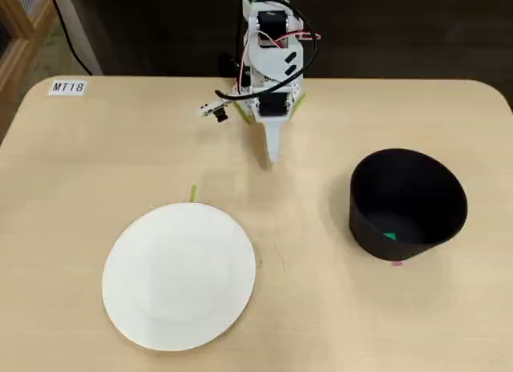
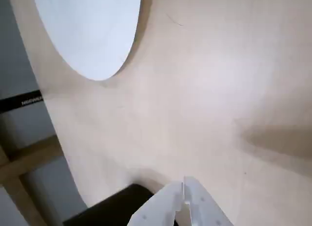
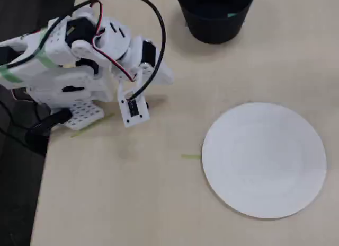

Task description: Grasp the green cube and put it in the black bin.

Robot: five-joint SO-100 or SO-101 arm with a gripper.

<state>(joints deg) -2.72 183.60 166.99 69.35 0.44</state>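
The black bin [image 1: 409, 204] stands at the right of the table in a fixed view and at the top in the other [image 3: 214, 15]. A small green patch, the green cube [image 1: 390, 236], shows inside it against the near wall, and as a green speck at the rim [image 3: 231, 15]. My gripper [image 1: 272, 154] is shut and empty, folded close to the arm's base and pointing down at the table, well apart from the bin. In the wrist view the closed fingertips [image 2: 184, 186] hang over bare wood. The gripper also shows in the other fixed view [image 3: 167, 78].
A white plate [image 1: 180, 276] lies at the front left; it also shows in the wrist view [image 2: 92, 31] and the other fixed view [image 3: 264, 158]. A green tape strip [image 1: 193, 193] lies near its rim. A label "MT18" [image 1: 66, 87] is at the far left corner.
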